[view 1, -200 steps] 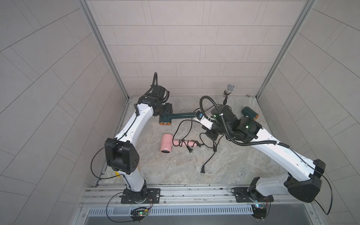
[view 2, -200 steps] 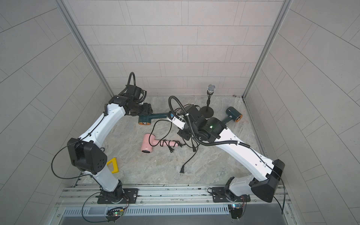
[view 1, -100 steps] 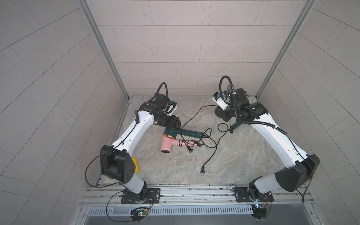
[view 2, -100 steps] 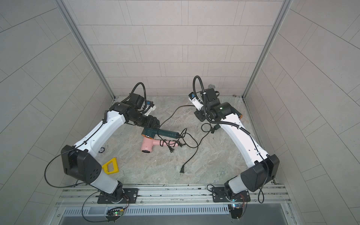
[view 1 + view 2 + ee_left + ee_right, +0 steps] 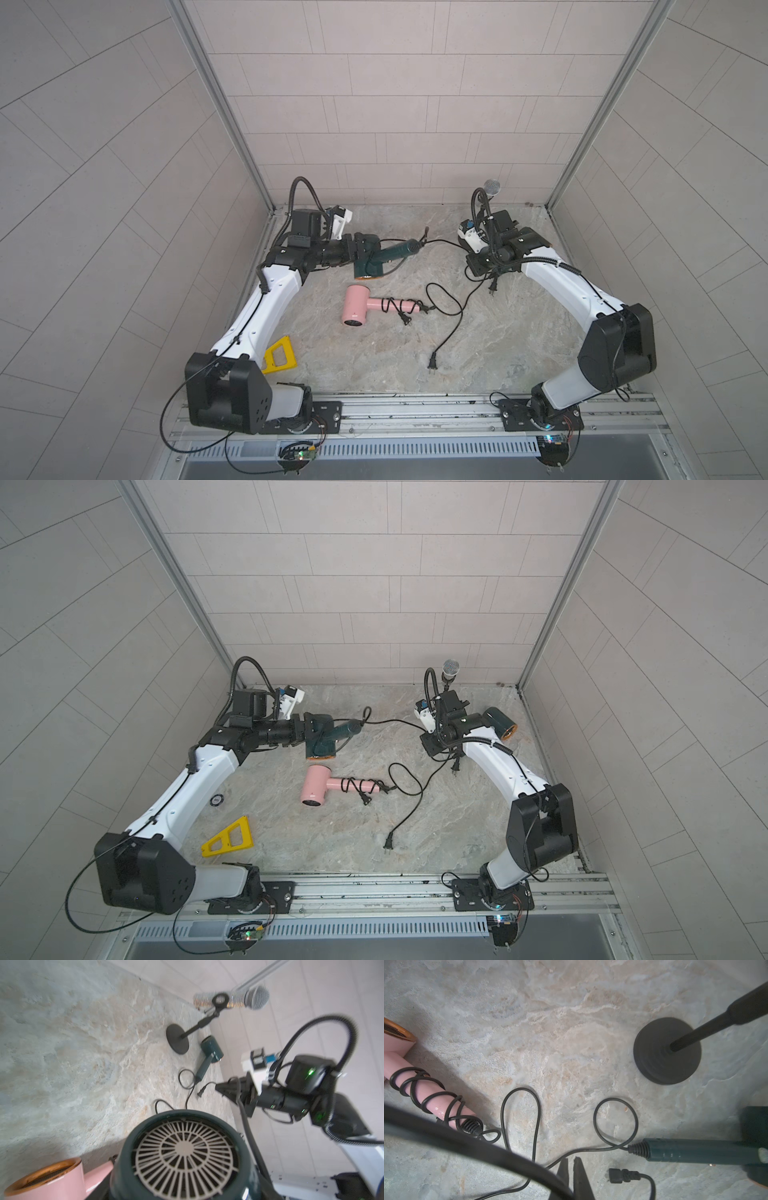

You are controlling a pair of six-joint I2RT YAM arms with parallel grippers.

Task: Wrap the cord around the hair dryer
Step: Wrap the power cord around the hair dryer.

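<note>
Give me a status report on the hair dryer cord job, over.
Left gripper shut on green hair dryer, held up. Right gripper shut on its cord; not yet wrapped. Pink hair dryer lies beneath.

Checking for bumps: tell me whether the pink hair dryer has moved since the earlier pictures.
No. The pink hair dryer lies just where it did, relative to the yellow triangle.

Left arm (image 5: 266, 307) stretched forward, left fingers (image 5: 365, 243) clamped; right arm (image 5: 552, 282) bent at elbow (right fingers (image 5: 581, 1180) pinched shut).
</note>
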